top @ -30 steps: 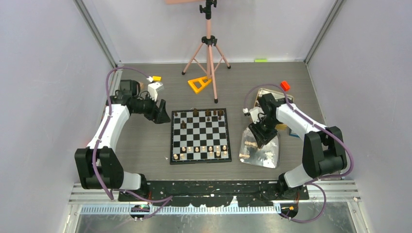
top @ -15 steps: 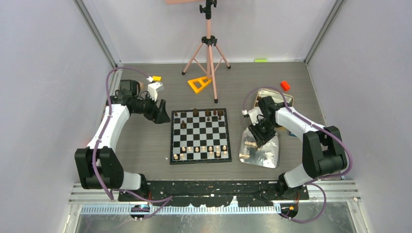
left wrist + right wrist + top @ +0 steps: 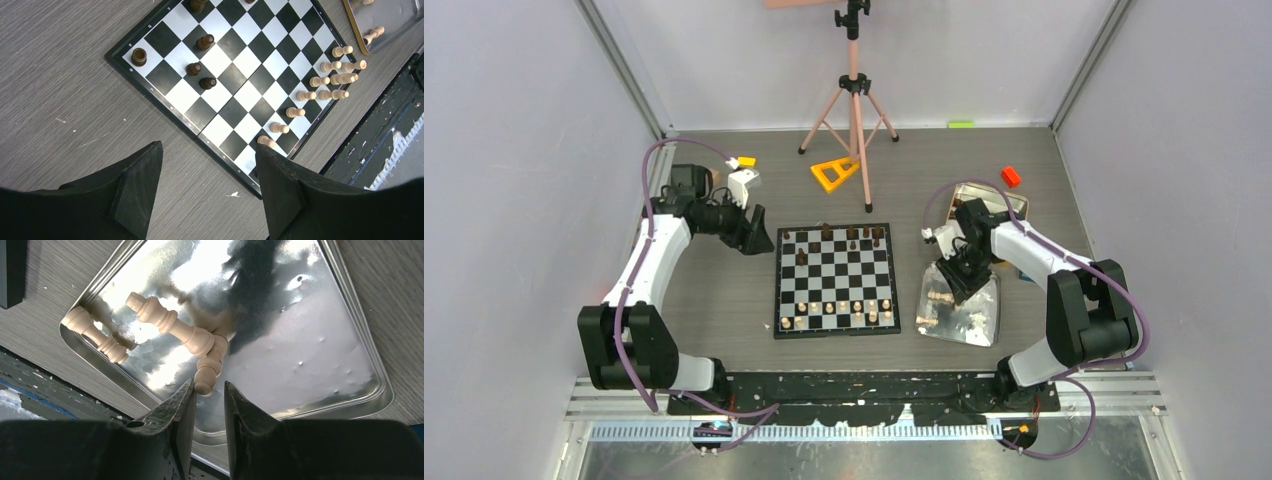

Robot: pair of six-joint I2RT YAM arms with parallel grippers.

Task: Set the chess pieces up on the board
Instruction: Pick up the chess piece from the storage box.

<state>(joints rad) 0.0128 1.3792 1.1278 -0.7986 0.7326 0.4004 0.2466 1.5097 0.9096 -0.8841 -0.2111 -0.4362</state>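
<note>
Watching the right tool point(image 3: 207, 386), its fingers point(image 3: 170, 420) narrowly parted astride the head of a light pawn point(image 3: 210, 365), I'd have it pinch that pawn alone, sparing the bigger piece point(image 3: 167, 322) touching its base in the silver tray point(image 3: 310, 355) right of the board point(image 3: 836, 275).

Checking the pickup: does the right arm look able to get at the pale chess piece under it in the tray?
Probably yes: the right gripper is open right at the pale piece, nothing between. A second piece touches its base and may get nudged.

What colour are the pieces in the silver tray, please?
The pieces are light tan; right wrist view.
</note>
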